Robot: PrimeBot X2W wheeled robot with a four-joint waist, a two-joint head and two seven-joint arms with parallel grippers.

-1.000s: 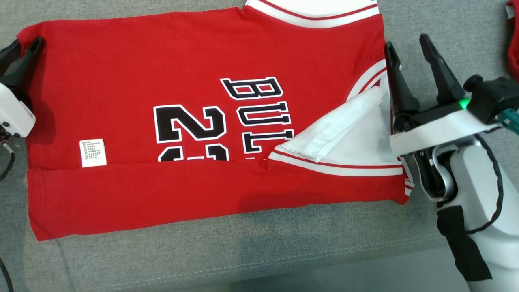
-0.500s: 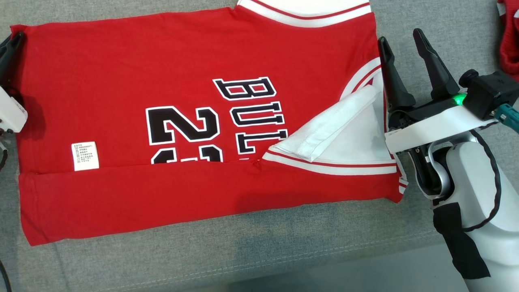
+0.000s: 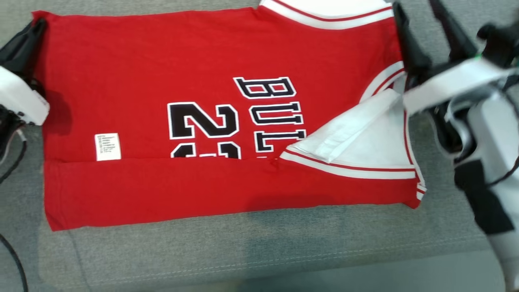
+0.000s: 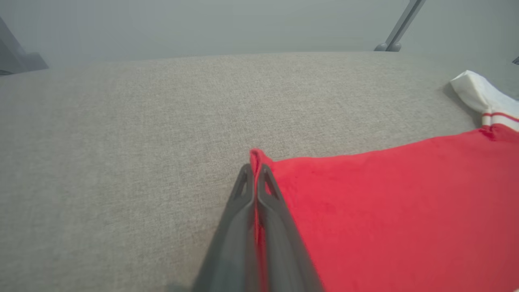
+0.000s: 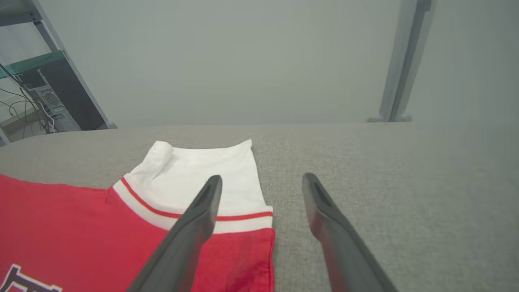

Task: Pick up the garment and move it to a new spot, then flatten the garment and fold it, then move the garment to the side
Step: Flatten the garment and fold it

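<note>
The red jersey garment [image 3: 142, 81] lies flat on the grey cushion, its near edge folded over the black number and letters. A white sleeve [image 3: 357, 125] is tucked in at the right. My left gripper [image 3: 38, 26] is at the far left corner; in the left wrist view the left gripper [image 4: 254, 170] is shut on the garment [image 4: 385, 211] at that corner. My right gripper [image 3: 415, 5] is open beside the far right edge. In the right wrist view the right gripper [image 5: 261, 178] hovers over the edge of the white sleeve [image 5: 202, 162], holding nothing.
The grey cushion [image 3: 243, 251] has a seam near its front edge. A white care label [image 3: 107, 147] lies on the garment. A black cable [image 3: 12, 251] hangs at the left. Shelving [image 5: 48, 93] and a metal post [image 5: 405, 61] stand beyond the cushion.
The head camera has shifted. My left gripper's fingers have closed on the garment's far left corner. My right gripper has moved farther along the garment's right edge, staying open.
</note>
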